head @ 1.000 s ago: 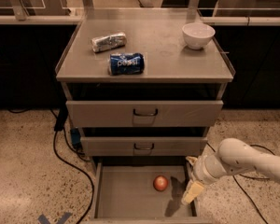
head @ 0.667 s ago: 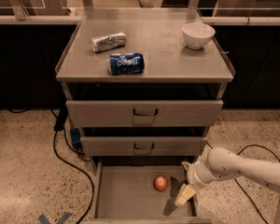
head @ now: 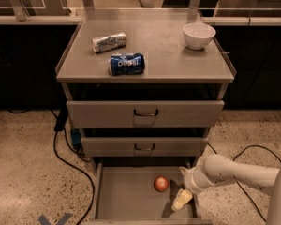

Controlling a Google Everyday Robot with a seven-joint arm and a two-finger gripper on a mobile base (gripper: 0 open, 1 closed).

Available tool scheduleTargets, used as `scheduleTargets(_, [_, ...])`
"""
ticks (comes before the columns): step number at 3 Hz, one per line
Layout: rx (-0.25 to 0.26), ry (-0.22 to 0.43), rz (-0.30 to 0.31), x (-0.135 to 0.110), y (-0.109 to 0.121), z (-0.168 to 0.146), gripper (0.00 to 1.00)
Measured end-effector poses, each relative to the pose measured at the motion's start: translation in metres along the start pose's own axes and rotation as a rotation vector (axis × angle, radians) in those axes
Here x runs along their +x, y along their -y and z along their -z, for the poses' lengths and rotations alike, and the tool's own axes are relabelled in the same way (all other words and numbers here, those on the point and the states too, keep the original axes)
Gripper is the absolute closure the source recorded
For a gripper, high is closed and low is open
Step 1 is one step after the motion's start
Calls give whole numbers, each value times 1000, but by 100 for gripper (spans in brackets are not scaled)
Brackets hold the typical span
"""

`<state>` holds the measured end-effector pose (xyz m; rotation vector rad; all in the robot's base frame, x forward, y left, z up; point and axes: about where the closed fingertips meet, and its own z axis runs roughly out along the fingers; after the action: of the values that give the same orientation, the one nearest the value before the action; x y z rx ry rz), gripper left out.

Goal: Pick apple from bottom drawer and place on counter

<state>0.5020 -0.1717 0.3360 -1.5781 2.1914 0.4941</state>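
1. Three grey drawers sit in the cabinet. The top drawer [head: 103, 114] and the middle drawer [head: 107, 146], each with a dark handle, are closed. The bottom drawer [head: 124, 198] is pulled out toward the near side.
2. The apple [head: 161, 183] lies on the bottom drawer's plain grey floor, right of centre and closer to the far end than the near rim.
3. The gripper [head: 181, 185] hangs inside the bottom drawer at its right side, just right of the apple and not touching it.
4. Its jaws stand wide apart with nothing between them. One yellowish finger [head: 182, 200] points down to the near side, and the other shows as a pale tip at the far side.
5. The pale arm [head: 246, 173] reaches in from the right edge, over the drawer's right wall.
6. On the counter [head: 168, 60], a blue Pepsi can [head: 127, 63] lies on its side near the front left. A silver crumpled packet [head: 109, 41] lies just beyond it, and a white bowl [head: 199, 35] stands at the far right.
7. A black cable [head: 61, 153] runs across the speckled floor [head: 23, 172] left of the cabinet.
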Motion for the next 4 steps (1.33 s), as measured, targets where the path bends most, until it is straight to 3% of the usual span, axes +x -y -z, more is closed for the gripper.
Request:
scheduleTargets(2, [-18,37,-10,-2,-7,-79,0])
scheduleTargets(3, [28,49,10,-18,3,-137,0])
scheduleTargets(4, [28,60,11,-18,3,-139,0])
